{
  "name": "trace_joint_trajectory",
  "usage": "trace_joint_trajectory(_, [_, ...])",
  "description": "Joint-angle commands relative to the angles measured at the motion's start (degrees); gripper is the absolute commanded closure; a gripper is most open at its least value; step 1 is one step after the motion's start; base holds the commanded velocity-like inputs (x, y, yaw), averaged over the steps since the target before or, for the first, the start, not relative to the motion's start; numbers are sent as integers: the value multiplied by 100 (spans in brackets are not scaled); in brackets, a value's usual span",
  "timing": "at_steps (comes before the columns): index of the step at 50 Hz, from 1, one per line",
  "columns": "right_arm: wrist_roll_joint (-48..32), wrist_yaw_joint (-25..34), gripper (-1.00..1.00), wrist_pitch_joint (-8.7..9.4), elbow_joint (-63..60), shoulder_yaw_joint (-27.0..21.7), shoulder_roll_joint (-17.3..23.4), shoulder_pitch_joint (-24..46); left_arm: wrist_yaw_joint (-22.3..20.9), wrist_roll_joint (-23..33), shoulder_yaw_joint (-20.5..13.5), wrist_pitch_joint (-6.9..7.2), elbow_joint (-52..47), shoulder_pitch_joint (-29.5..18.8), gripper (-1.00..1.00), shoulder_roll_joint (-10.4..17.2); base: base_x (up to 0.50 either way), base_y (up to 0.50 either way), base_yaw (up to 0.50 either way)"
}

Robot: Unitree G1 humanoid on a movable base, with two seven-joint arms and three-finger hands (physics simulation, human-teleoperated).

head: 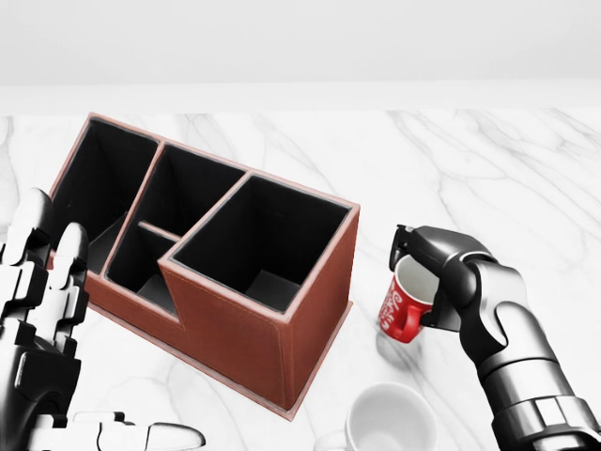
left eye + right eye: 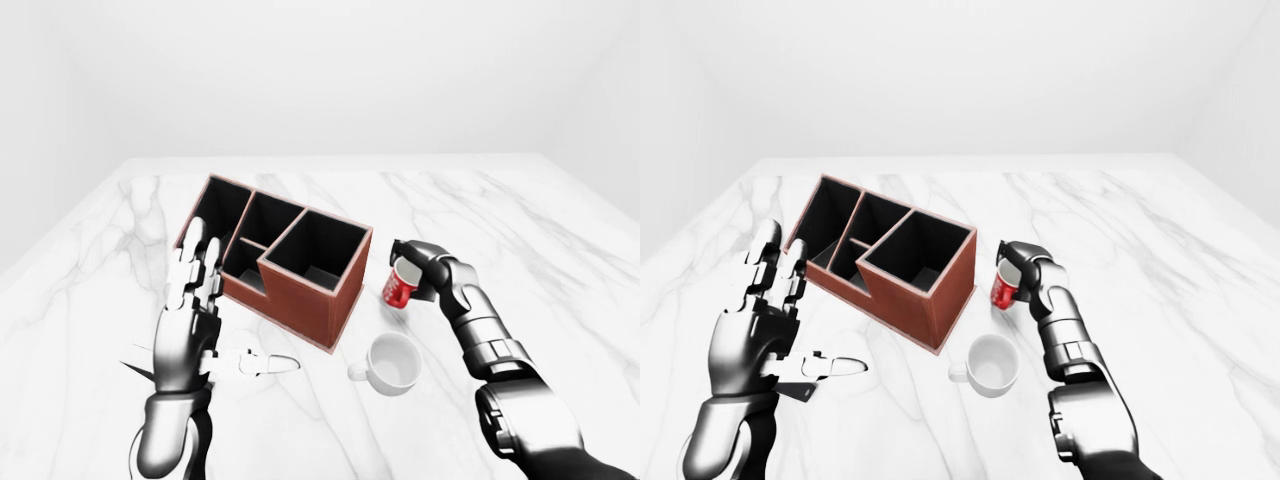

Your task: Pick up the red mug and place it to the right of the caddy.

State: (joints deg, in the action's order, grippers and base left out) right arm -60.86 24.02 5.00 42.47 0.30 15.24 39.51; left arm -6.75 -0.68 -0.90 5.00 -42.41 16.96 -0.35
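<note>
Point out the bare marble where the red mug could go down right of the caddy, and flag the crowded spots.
Open marble stretches right of the caddy, beyond the right hand holding the red mug, toward the head view's right edge. It is crowded lower down, where the white mug sits, and tight between caddy and red mug.
</note>
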Motion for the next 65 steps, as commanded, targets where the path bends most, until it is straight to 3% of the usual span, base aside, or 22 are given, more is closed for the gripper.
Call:
trace_joint_trajectory(1, [172, -691, 100, 0, 846, 46, -65, 441, 15, 17, 43, 0, 32, 11, -100, 4, 0, 0, 0])
trace_joint_trajectory(16, [395, -1460, 100, 0, 2035, 240, -171, 843, 10, -6, 43, 0, 6, 23, -100, 18, 0, 0, 0])
trace_joint_trajectory(65, [610, -2216, 100, 0, 3122, 360, -467, 903, 32, 14, 129, 0, -6, 65, -100, 26, 0, 0, 0])
